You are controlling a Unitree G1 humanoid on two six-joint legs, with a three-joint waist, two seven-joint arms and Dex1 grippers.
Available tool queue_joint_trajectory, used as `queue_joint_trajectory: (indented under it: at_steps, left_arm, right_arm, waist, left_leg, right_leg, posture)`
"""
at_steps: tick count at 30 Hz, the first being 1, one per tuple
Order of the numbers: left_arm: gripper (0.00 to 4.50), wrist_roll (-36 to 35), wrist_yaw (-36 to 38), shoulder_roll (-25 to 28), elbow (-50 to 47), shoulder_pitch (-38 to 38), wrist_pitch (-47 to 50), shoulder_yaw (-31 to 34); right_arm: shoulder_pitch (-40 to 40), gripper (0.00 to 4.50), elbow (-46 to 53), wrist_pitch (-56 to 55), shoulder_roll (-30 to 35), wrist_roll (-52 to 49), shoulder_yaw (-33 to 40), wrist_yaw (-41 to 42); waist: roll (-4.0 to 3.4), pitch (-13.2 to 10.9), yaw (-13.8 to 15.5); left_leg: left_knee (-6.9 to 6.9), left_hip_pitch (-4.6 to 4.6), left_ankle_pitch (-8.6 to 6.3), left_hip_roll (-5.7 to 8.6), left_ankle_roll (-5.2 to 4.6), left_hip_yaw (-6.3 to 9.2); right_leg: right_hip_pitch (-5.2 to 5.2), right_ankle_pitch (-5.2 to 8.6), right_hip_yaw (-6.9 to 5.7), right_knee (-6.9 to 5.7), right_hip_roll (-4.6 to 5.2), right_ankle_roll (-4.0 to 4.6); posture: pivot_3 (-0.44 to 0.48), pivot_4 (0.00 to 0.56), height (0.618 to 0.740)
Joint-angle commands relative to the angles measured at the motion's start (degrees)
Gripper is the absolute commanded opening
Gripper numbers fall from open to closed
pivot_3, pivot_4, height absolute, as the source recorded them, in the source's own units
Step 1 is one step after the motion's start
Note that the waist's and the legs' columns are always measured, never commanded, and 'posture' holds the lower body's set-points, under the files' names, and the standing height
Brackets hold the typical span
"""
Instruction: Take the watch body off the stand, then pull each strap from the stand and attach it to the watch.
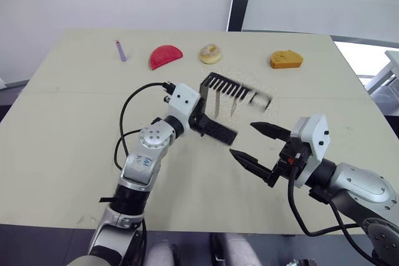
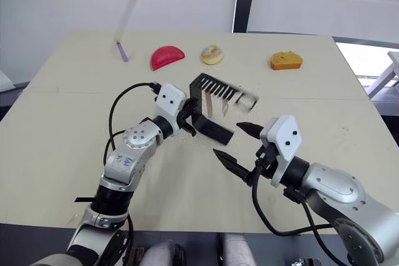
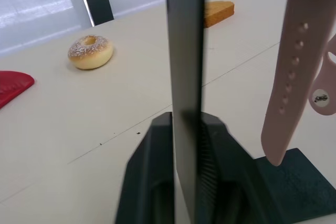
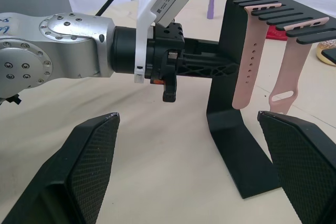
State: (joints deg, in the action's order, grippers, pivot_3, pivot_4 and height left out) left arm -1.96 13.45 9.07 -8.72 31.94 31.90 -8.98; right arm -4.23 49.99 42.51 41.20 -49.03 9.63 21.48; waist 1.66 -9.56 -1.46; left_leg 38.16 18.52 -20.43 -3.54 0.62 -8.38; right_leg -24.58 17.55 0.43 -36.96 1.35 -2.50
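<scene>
Black-fingered, clenched the stand [image 1: 219, 131] in the left end effector [image 1: 194, 121], held the right end effector [image 1: 242, 139] agape, nearer the watch body [image 1: 262, 99].

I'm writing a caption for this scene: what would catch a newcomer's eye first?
The black stand at the table's middle, with two pink straps hanging from its slotted top arm. The left hand is clamped on the stand's upright, while the right hand waits wide open just in front. Along the far edge lie a donut and other toy foods.
</scene>
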Motion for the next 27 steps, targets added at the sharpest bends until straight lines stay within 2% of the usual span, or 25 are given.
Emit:
queue_joint_trajectory:
  at_steps: [1,8,14,20,27]
  left_arm:
    - [0.02,0.86,-0.43,-0.31,-1.78,0.67,-0.90,-0.07]
    - [0.02,2.16,-2.78,-1.58,-2.93,0.16,0.25,-0.33]
    - [0.02,2.88,-4.21,-3.26,-3.56,-0.19,0.75,-1.17]
    - [0.02,2.78,-4.29,-4.16,-4.06,-0.78,1.65,-1.24]
    - [0.02,2.98,-4.70,-4.62,-3.97,-0.81,2.21,-1.11]
  right_arm:
    - [-0.37,4.50,1.17,-0.82,-0.39,-0.01,1.16,-1.13]
    - [0.48,4.50,2.35,-0.51,-0.59,0.44,0.77,-2.37]
    - [-0.61,4.50,4.69,3.26,-2.22,4.95,-4.50,-10.03]
    - [-8.51,4.50,2.34,10.37,-12.69,11.23,-10.38,-24.79]
    - [-15.59,4.50,-5.18,13.47,-24.35,21.16,-16.16,-33.87]
  waist:
    - [0.01,-0.01,-0.02]
    - [0.01,-0.01,0.03]
    - [0.01,-0.01,-0.08]
    - [0.00,0.00,-0.08]
    - [-0.02,0.03,-0.09]
  left_leg:
    - [0.00,0.01,0.00,0.00,0.00,0.00]
    - [0.00,0.02,0.00,0.00,0.00,0.00]
    - [-0.02,0.01,0.00,-0.01,0.00,0.00]
    - [-0.01,0.06,0.02,-0.01,0.03,0.00]
    - [0.11,0.72,0.13,0.03,-0.02,-0.06]
  right_leg:
    - [-0.01,0.00,0.00,0.00,0.00,0.00]
    - [-0.01,0.00,0.00,0.02,0.00,0.00]
    - [-0.01,0.00,0.00,0.02,0.00,0.00]
    - [-0.08,0.00,0.01,0.00,0.02,0.00]
    - [-0.84,0.00,0.01,-0.20,0.08,0.01]
  posture:
    - [0.000,0.150,0.737]
    - [0.000,0.150,0.737]
    - [0.000,0.150,0.737]
    - [0.000,0.150,0.737]
    - [0.000,0.150,0.737]
